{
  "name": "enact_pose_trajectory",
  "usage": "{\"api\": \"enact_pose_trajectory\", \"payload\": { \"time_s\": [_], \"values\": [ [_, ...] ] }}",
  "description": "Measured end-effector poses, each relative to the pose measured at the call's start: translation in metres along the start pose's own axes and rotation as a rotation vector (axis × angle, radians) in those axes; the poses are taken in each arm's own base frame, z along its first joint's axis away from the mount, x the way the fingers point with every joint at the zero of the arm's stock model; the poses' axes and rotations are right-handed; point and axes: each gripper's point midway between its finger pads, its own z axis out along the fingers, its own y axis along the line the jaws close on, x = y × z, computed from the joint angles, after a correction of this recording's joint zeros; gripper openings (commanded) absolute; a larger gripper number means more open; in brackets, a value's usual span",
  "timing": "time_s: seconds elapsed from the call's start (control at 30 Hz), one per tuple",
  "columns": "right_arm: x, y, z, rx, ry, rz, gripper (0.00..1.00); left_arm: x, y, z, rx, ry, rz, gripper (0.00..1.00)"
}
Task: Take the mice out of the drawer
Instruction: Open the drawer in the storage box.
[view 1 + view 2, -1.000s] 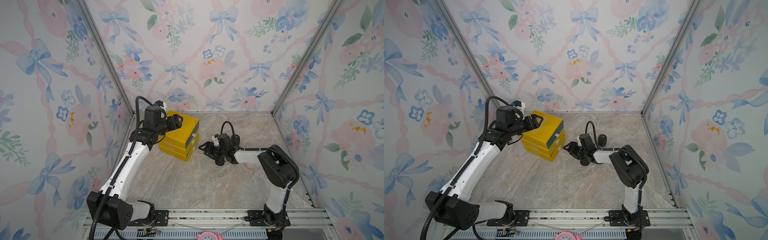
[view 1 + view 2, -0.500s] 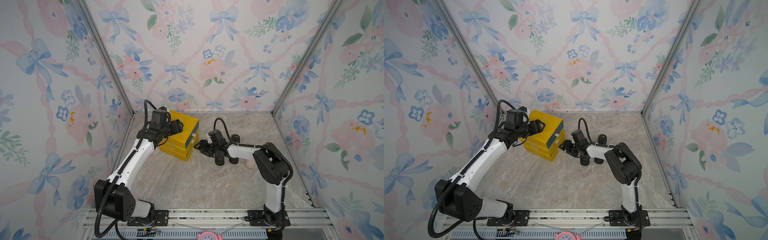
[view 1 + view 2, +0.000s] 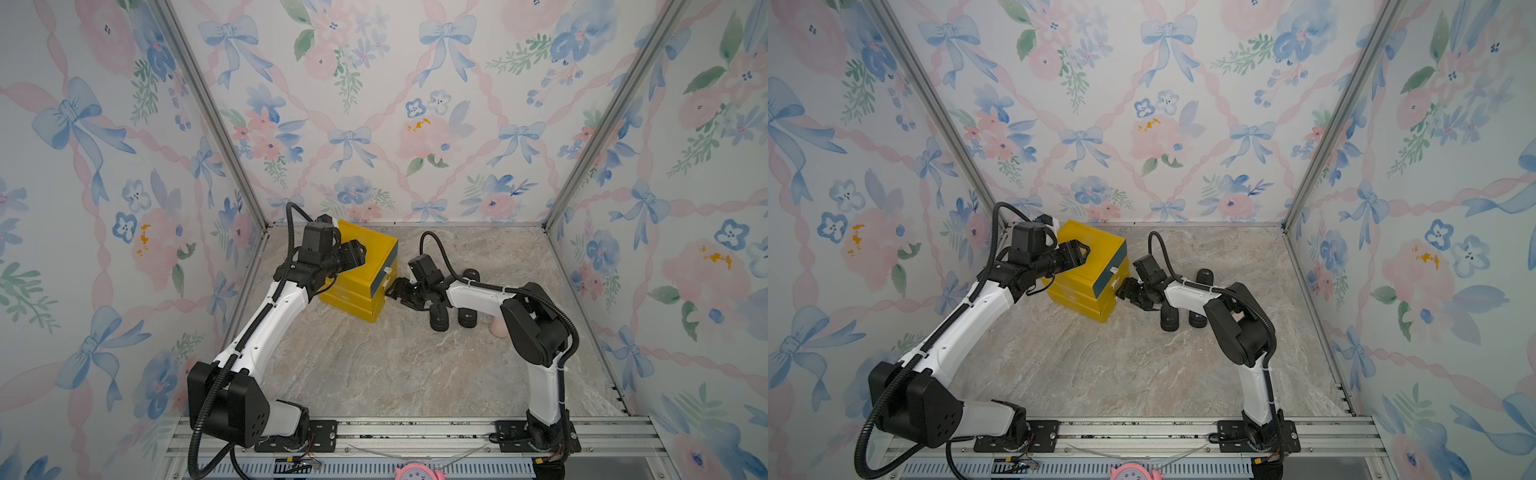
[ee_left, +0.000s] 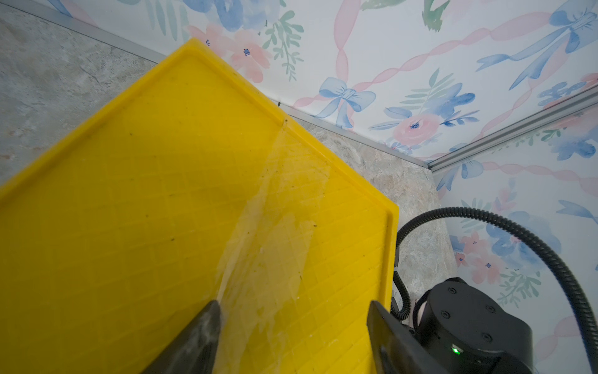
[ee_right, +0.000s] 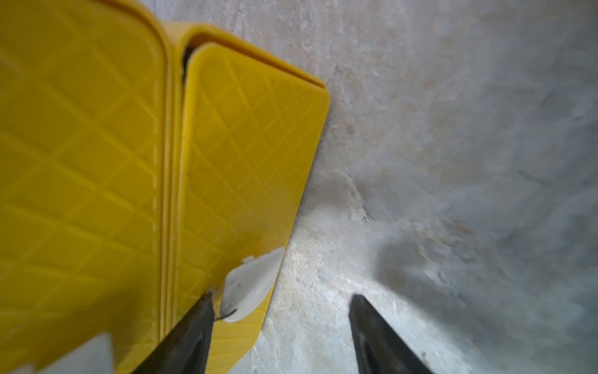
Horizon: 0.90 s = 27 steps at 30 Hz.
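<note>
- Black oval computer mice point(image 3: 439, 318): three visible on the marble-look counter point(image 3: 374, 365), outside the drawer.
- Left jaws, released, hover over the yellow plastic drawer box point(image 3: 370, 266), seemingly to steady it.
- Right jaws, released, straddle a white drawer tab point(image 5: 252, 285).

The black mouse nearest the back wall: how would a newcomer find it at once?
Start at the yellow drawer unit on the marble tabletop, then follow the right arm stretched toward it. The mouse lies alone on the arm's back-wall side; the two other visible mice sit side by side on the near side.
</note>
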Motion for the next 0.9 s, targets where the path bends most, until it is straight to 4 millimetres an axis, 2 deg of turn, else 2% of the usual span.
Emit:
{"api": "enact_pose_trajectory", "payload": {
  "time_s": [0.23, 0.37, 0.63, 0.9],
  "values": [
    [-0.005, -0.008, -0.003, 0.101, -0.028, -0.017, 0.67, -0.004, 0.005, 0.002, -0.019, -0.035, -0.012, 0.71],
    [-0.005, -0.018, -0.014, 0.180, -0.067, -0.049, 0.67, -0.007, 0.009, 0.003, -0.028, -0.051, -0.025, 0.71],
    [0.001, -0.053, -0.047, 0.326, -0.091, -0.090, 0.67, -0.008, 0.010, 0.003, -0.032, -0.057, -0.033, 0.71],
    [0.007, -0.107, -0.103, 0.449, -0.115, -0.077, 0.70, -0.008, 0.010, 0.004, -0.029, -0.057, -0.033, 0.71]
  ]
}}
